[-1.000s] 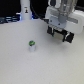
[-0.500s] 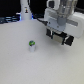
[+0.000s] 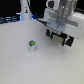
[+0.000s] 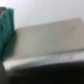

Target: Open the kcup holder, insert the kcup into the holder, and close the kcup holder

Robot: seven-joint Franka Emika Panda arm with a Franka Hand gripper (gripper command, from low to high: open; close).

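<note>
While the gripper (image 3: pixel 59 38) hangs low over the kcup holder (image 3: pixel 75 26) on the exterior view's right, its two dark fingers (image 3: pixel 50 34) point down with the tan box-like holder between them, so it looks to be holding it. The blur makes it hard to say how firmly. From the wrist view we get a light tan flat surface (image 4: pixel 47 42) filling the picture, with a dark band beneath it, very likely part of the holder seen close up, though it's too soft to say which part.

Out on the white table (image 3: pixel 20 65), the kcup (image 3: pixel 32 45) stands upright, green top up, well apart from the arm and toward the exterior view's left. A tall white bottle-like object (image 3: pixel 25 9) stands at the back.

Now the risks, as I judge them. If the fingers come in off-centre on the handle, they could slip and leave the drawer shut, or shove the whole box backward. Pulling at an angle might jam the drawer. Later, that small pod could tip or roll if one finger touches it first.
</note>
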